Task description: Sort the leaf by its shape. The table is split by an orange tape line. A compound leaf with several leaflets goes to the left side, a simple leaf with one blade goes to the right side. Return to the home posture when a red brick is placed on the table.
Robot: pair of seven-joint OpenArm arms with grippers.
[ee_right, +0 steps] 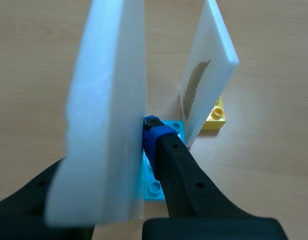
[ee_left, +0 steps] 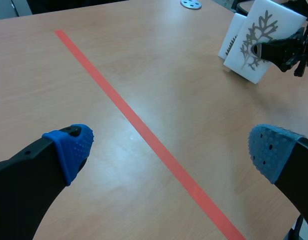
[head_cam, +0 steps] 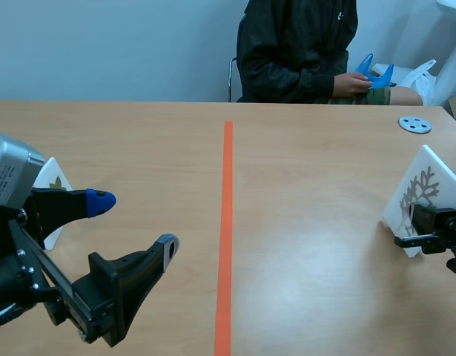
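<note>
Grey round disc on the table at far right; beyond it, dark-jacketed person with blue item

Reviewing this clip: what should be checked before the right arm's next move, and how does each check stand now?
1. Right gripper shut on the branched-leaf card: ok.
2. That card on the compound side, left of the tape line: not ok, it is right of it.
3. Neighbouring card apart from the held one: ok, though close.
4. Left gripper off the crossing path: cannot tell; it hangs open left of the tape.
5. No red brick on the table: ok, none seen.
</note>
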